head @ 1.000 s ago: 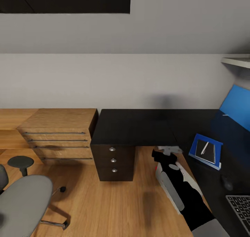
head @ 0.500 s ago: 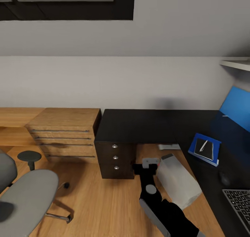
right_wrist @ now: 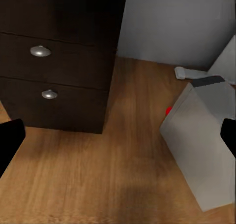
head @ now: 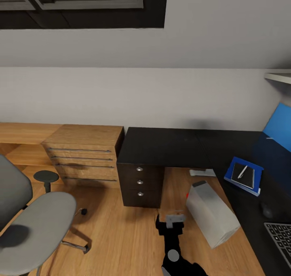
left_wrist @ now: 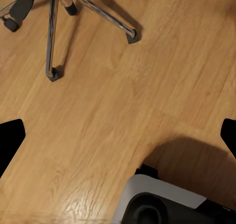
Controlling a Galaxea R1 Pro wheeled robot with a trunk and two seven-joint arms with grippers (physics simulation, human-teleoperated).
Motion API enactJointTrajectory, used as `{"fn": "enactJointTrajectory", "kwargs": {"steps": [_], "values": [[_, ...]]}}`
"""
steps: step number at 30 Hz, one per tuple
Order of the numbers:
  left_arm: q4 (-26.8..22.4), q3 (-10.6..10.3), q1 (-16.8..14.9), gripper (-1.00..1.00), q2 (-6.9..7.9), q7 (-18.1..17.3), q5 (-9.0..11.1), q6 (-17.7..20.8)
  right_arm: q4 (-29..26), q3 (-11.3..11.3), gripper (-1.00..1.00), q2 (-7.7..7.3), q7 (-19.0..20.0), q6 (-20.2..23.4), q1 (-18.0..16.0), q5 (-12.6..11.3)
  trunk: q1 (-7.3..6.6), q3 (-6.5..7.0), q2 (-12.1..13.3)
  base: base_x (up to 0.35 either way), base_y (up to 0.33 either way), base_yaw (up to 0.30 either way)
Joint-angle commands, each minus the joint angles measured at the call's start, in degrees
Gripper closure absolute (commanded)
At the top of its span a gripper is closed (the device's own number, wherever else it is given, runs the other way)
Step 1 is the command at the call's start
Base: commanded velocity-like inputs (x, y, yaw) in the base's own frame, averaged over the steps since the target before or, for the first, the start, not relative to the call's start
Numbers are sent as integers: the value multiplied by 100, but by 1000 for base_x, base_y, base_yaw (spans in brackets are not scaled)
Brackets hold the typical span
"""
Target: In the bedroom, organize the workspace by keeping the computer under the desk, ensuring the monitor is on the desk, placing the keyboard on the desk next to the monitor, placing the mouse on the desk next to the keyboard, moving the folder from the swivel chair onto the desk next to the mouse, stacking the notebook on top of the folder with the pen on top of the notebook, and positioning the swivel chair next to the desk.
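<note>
Two grippers stand wide and empty: the right gripper (head: 174,219) hangs over bare floor beside the computer (head: 212,217), which lies tilted in the desk (head: 169,146) recess. The swivel chair (head: 36,231) sits well apart (its base near the left arm); turning carelessly could clip either.

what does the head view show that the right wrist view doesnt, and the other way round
Head view alone: the swivel chair, the wooden chest of drawers, and on the desk the folder with the notebook and pen stacked on it, plus the keyboard. Right wrist view alone: the pale wall under the desk, behind the recess. Both share the computer lying on the wood floor and the desk's knobbed drawers.
</note>
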Motion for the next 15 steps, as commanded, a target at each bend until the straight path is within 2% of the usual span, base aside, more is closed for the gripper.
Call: {"fn": "enactJointTrajectory", "kwargs": {"steps": [1, 2, 3, 4, 7, 8, 10, 11, 15], "values": [[33, -9, 2, -100, 3, 17, 61, -13, 333, 75, -100, 39, 80, -268, -13, -46, -21, 13, 35, -4, 0, 17], [238, -9, 2, -100, 4, 17, 64, -16, 1455, 143, -100, 170, 591, -1060, -13, -49, -43, 32, 75, -1, 0, 7], [315, -6, 2, -100, 5, 17, 65, -18, 1904, 158, -100, 206, 859, -1354, -13, -50, -65, 50, 116, -1, 0, 4], [447, -4, 2, -100, 5, 11, 73, -18, 2457, 149, -100, 231, 1333, -1686, -13, -80, -87, 68, 156, 0, 0, 2], [694, -3, -9, -100, 5, -4, 74, -22, 2754, 138, -100, 218, 1657, -1831, -10, -110, -153, 122, 276, 0, 0, 0], [936, -2, -60, -100, 1, -15, 66, -26, 2965, 140, -100, 207, 1793, -1883, -7, -124, -175, 140, 316, 0, 0, 0], [1186, -2, -172, -100, 0, -22, 62, -28, 3130, 144, -100, 204, 1863, -1915, -5, -133, -219, 175, 396, 0, 0, 0], [1627, -2, -408, -100, 4, -31, 61, -30, 3260, 141, -100, 194, 1913, -1960, 21, -138, -241, 193, 436, 0, 0, 0], [1916, -2, -559, -100, 5, -34, 52, -36, 3306, 140, -100, 192, 1931, -1989, 56, -141, -329, 265, 597, 0, 0, 0]]}}
